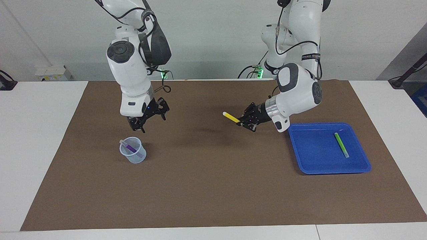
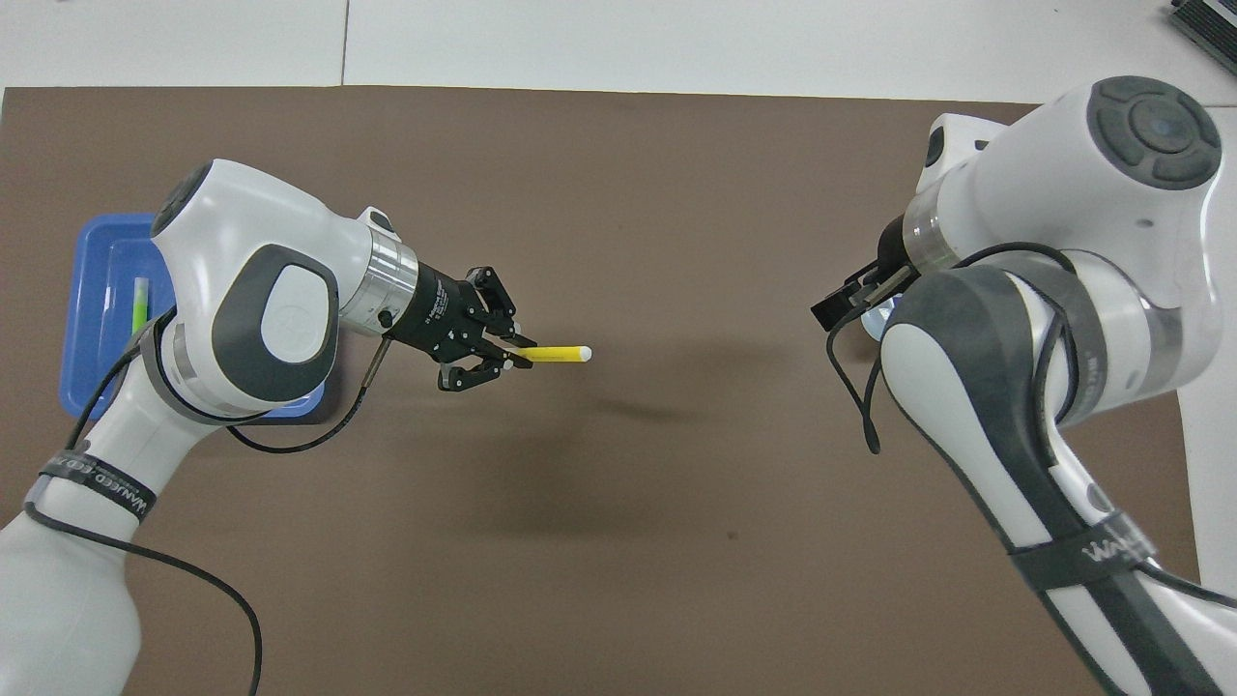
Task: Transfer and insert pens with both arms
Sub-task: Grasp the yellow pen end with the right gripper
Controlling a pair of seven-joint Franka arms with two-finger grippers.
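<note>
My left gripper (image 1: 241,122) is shut on one end of the yellow pen (image 1: 231,117) and holds it level in the air over the brown mat, pale cap end pointing toward the right arm's end; it also shows in the overhead view (image 2: 512,356) with the yellow pen (image 2: 556,355). My right gripper (image 1: 137,127) hangs open and empty just above a clear plastic cup (image 1: 133,155). The purple pen (image 1: 131,147) leans inside that cup. The green pen (image 1: 341,145) lies in the blue tray (image 1: 328,170).
The brown mat (image 1: 213,186) covers most of the white table. The tray sits at the left arm's end, the cup at the right arm's end. In the overhead view the right arm hides the cup almost fully.
</note>
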